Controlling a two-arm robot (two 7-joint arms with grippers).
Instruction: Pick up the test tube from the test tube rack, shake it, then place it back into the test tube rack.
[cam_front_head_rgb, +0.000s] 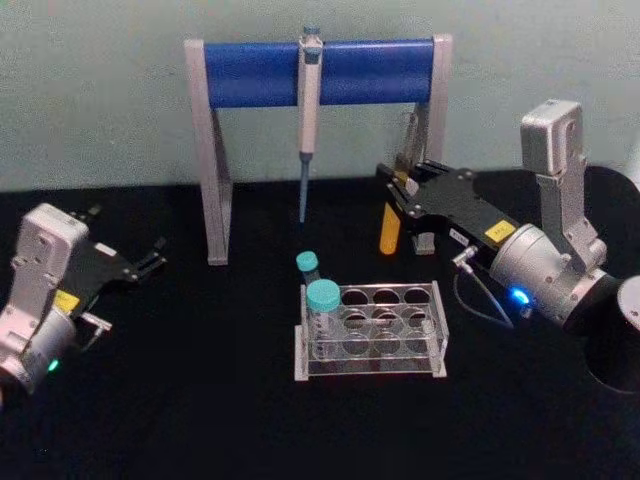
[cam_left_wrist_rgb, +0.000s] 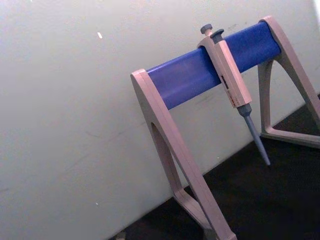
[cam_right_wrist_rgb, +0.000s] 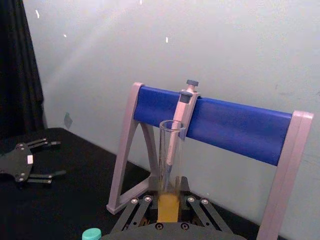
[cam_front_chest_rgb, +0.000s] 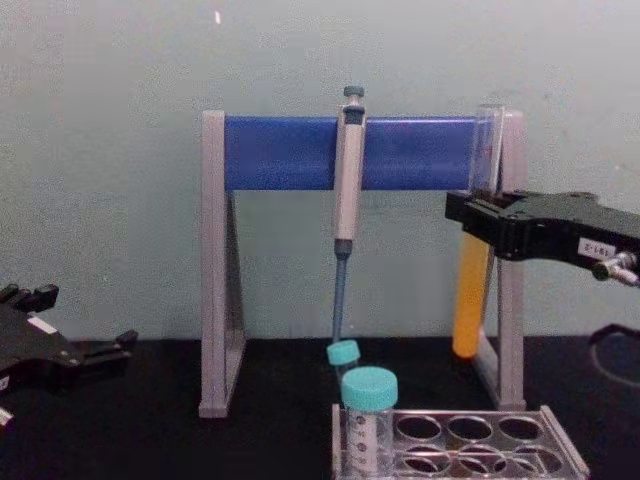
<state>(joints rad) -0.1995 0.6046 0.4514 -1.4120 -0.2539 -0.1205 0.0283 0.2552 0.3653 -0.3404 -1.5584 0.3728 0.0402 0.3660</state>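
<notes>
the black table (cam_front_head_rgb: 200, 410) bears the test tube rack (cam_front_head_rgb: 400, 364) and a blue-barred stand (cam_front_head_rgb: 250, 72).

Soft even light w/ pale wall (cam_front_head_rgb: 100, 90) bright, black table (cam_front_head_rgb: 200, 410) v. dark.

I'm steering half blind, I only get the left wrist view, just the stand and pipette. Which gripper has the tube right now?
Observer: The right gripper is shut on the tube, holding it upright by the right leg of the stand.
Operator: Is there room in the rack?
Observer: The rack has two capped vials at its left end; the other holes look empty.
Operator: And my left gripper?
Observer: The left gripper is open, holds nothing, and sits out to the left of the stand.
</notes>
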